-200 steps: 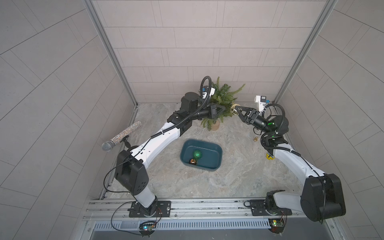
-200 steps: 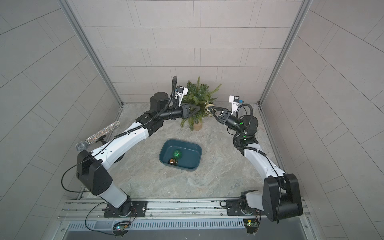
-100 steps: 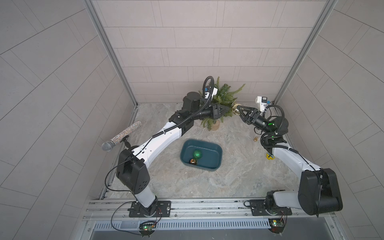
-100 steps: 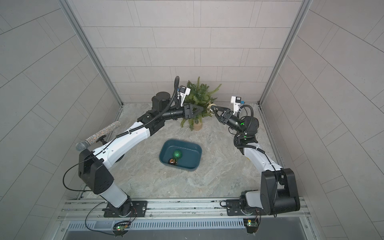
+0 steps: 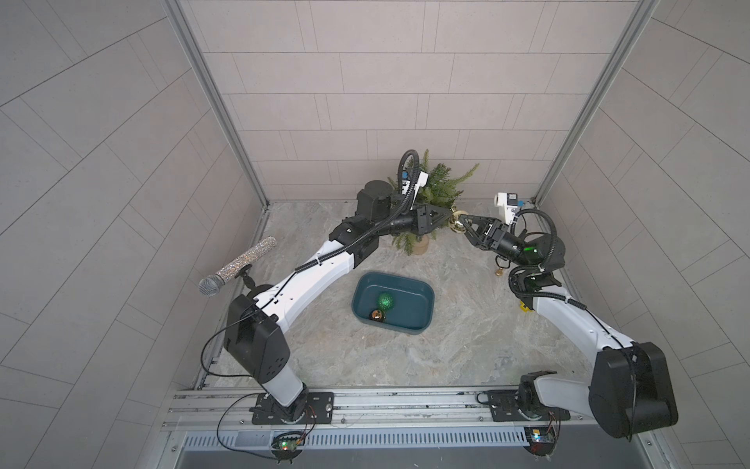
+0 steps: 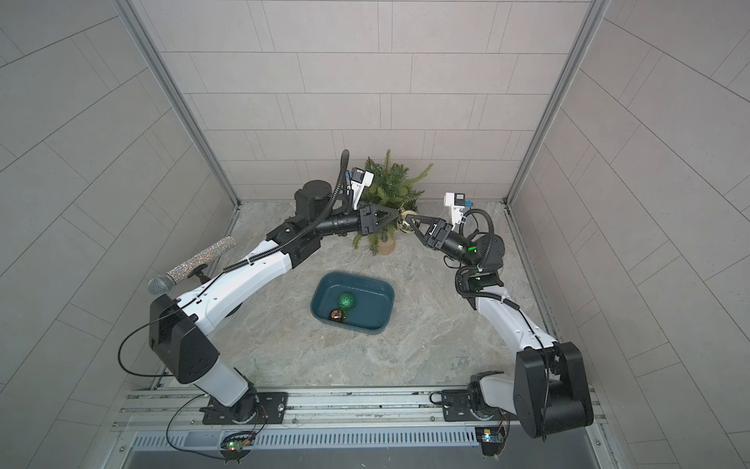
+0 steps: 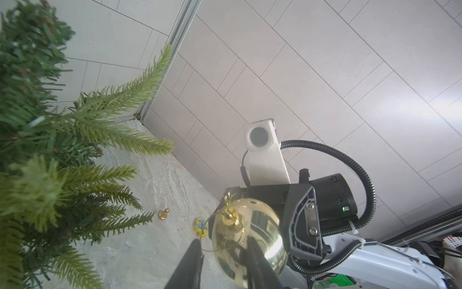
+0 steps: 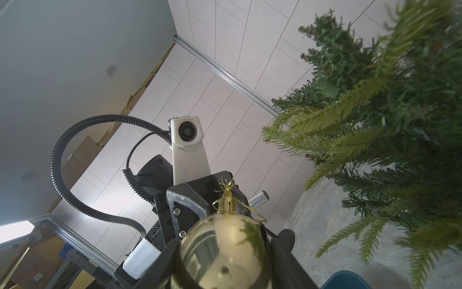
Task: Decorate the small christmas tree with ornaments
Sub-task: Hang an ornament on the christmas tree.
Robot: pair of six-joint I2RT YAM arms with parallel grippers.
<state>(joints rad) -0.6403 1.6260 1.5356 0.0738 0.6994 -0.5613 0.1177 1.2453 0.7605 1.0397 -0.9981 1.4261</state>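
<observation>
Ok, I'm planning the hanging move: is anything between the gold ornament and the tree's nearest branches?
Nothing visible. The gold ornament, held by the right gripper, has open air toward the tree; the open left gripper sits beside it, opposite the right.

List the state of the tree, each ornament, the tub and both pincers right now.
small christmas tree: upright, no ornament seen hanging on it
gold ornament: gripped in the air beside the tree
green ornament: lying in the tub
copper ornament: lying in the tub, next to the green one
tub: upright, holding two ornaments
left pincer: open, next to the gold ornament
right pincer: shut on the gold ornament
</observation>
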